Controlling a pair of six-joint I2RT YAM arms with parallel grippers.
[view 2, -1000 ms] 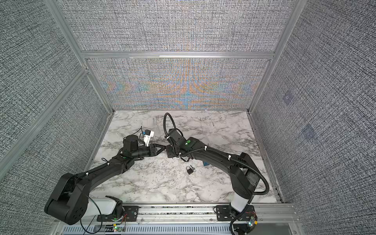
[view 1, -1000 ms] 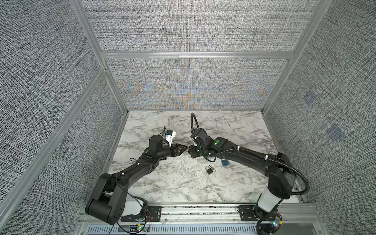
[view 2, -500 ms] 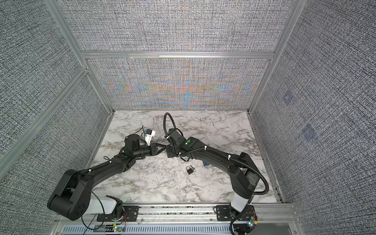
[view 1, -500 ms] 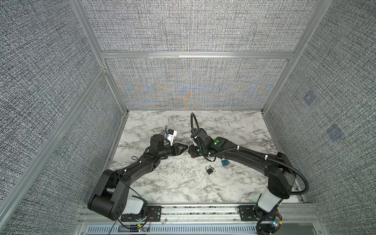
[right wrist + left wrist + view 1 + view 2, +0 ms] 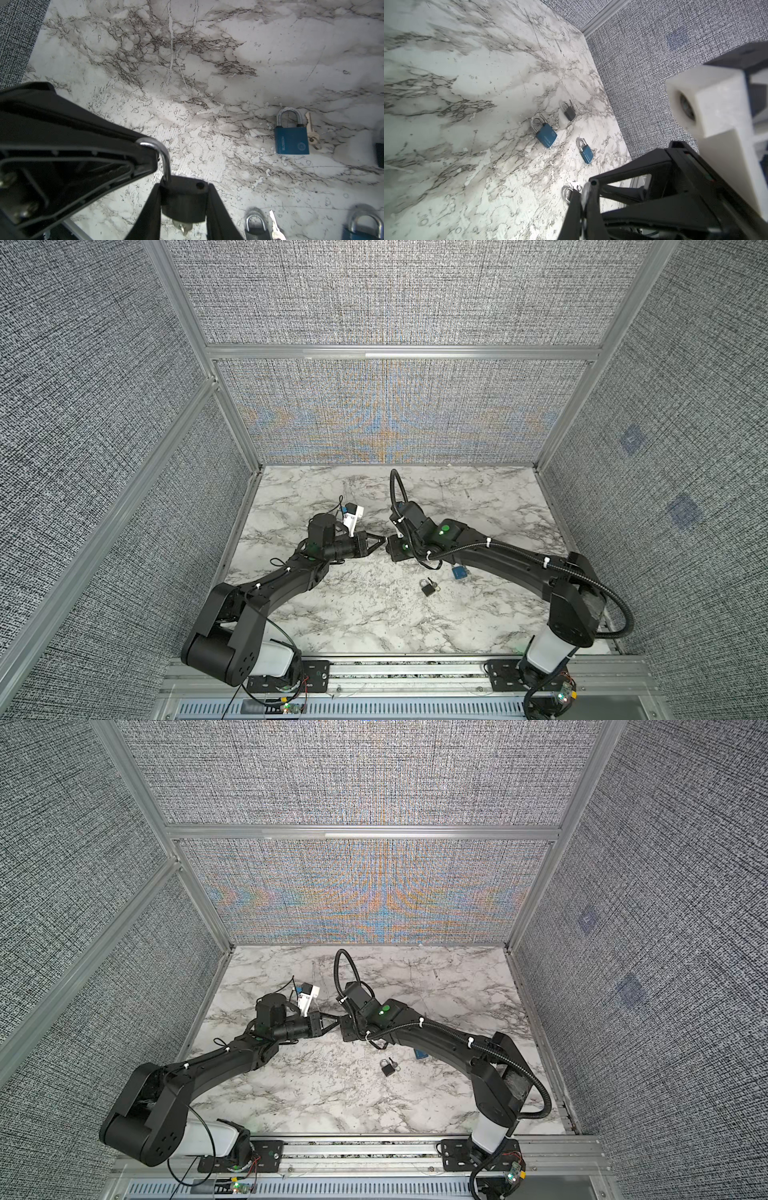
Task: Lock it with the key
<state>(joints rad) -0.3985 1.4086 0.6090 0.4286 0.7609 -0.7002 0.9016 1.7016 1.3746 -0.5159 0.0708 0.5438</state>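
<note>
so that its open shackle (image 5: 165, 158) may be pressed home, the black padlock (image 5: 184, 200) is gripped by the right claw (image 5: 184, 188), the shackle pinched tight in the left claw (image 5: 584, 192).

Marble tabletop (image 5: 353, 614) with padlocks (image 5: 291, 139) and keys (image 5: 311, 128)

Shuts L gripper (image 5: 385, 539) from open V 1 s ago, thru narrower gap half a sec back, to pressed-together now. Clamps silver shackle (image 5: 166, 160) of black padlock (image 5: 184, 201) btwn fingertips (image 5: 572, 209), right at jaw tips; leaves no gap visible there in L wrist view.
</note>
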